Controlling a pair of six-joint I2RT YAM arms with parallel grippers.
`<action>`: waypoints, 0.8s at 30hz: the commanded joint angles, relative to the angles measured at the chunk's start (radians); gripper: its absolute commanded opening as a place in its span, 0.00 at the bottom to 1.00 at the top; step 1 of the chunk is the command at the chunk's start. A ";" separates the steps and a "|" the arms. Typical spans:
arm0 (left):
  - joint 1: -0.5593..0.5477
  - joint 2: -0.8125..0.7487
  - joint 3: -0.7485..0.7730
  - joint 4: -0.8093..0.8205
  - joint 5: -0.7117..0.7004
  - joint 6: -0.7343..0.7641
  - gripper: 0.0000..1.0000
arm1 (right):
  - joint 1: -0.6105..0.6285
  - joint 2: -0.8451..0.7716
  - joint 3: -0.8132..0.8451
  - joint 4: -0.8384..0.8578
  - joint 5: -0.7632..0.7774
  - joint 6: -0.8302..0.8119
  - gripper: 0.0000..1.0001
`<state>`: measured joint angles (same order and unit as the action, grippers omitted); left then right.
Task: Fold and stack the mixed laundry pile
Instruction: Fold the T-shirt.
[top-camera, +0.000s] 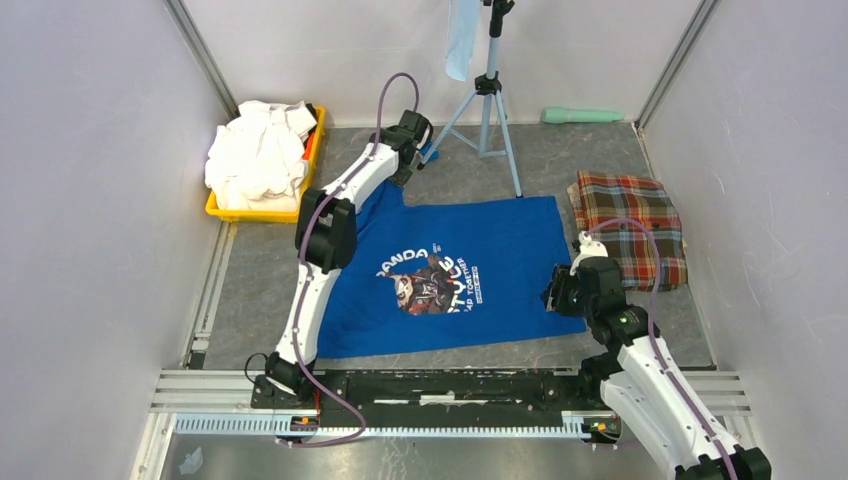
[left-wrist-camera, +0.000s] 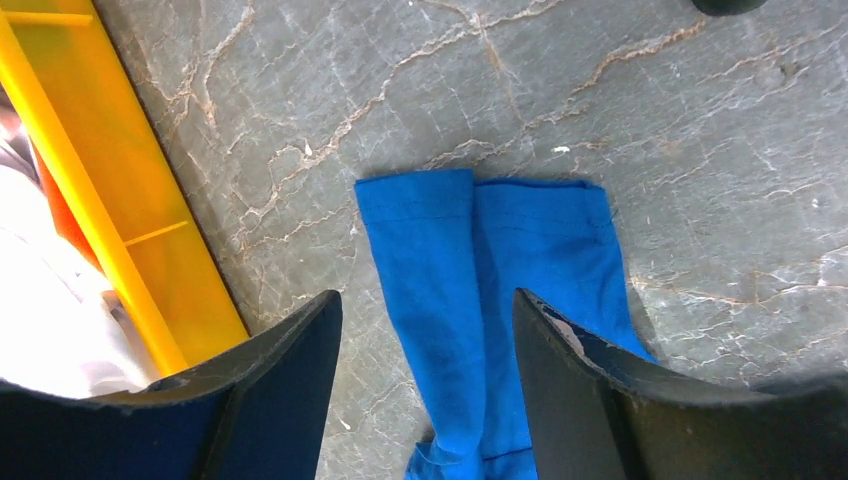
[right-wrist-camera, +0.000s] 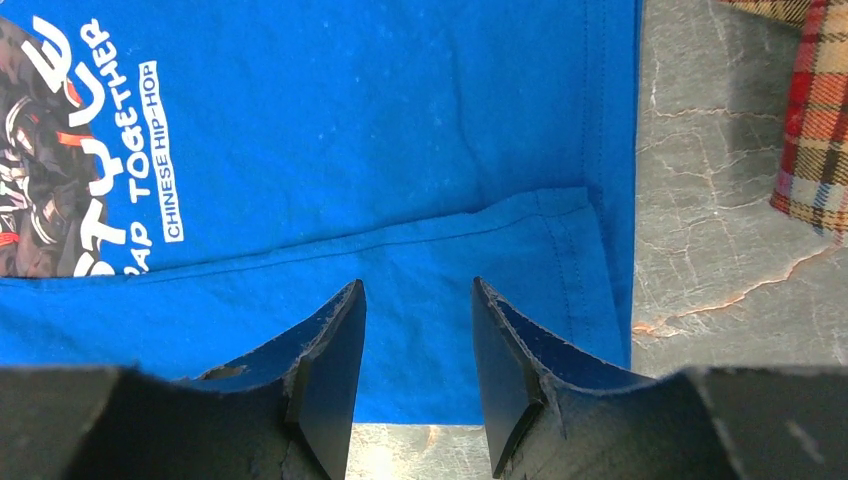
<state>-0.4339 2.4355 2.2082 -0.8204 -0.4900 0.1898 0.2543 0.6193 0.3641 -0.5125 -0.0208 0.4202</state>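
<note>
The T-shirt (top-camera: 470, 280) lies print up, its near side folded over, in the middle of the table (top-camera: 560, 160). The left gripper (left-wrist-camera: 427, 295) hangs over its far-left sleeve (left-wrist-camera: 480, 270), jaws spread, one finger beside the cloth and the other above it, without pinching it. The right gripper (right-wrist-camera: 418, 284) stands over the shirt's right hem, jaws partly apart, gripping nothing. The plaid cloth (top-camera: 630, 225) lies folded just beside that hem. White shirts (top-camera: 258, 155) are heaped in a yellow bin (top-camera: 255, 212) at far left
</note>
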 joint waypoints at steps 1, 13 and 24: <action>-0.009 0.026 0.081 -0.051 -0.059 0.102 0.70 | -0.001 0.012 -0.007 0.057 -0.011 -0.025 0.49; -0.025 0.099 0.108 -0.023 -0.176 0.107 0.63 | -0.001 0.016 -0.015 0.064 -0.015 -0.031 0.49; -0.053 0.064 0.080 0.005 -0.117 0.056 0.71 | -0.001 0.005 -0.019 0.065 -0.016 -0.028 0.49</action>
<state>-0.4656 2.5336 2.2749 -0.8448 -0.6231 0.2707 0.2543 0.6361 0.3485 -0.4786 -0.0273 0.4026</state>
